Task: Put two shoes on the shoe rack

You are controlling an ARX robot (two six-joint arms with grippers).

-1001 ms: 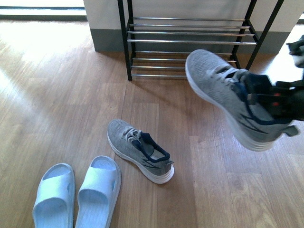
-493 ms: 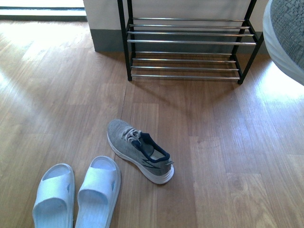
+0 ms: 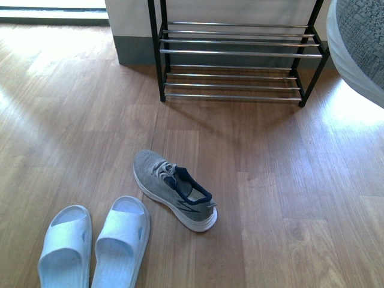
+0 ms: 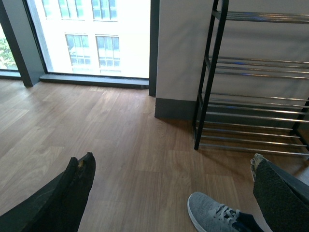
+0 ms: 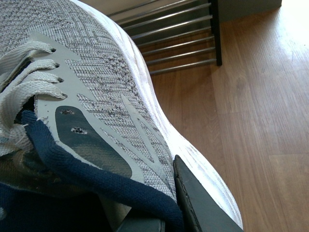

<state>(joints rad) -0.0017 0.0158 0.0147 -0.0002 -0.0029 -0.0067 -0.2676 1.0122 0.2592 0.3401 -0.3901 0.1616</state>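
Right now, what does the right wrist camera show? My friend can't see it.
A grey knit sneaker fills the picture, gripped at its heel by the right hand. Behind it are the shoe rack and wooden floor.

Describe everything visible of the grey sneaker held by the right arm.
The grey knit sneaker with white sole hangs clear of the wooden floor, its navy collar clamped in the jaws of the right gripper. White laces, pale grey overlays and a dark side patch show. The front view catches only its toe and sole, at the upper right edge.
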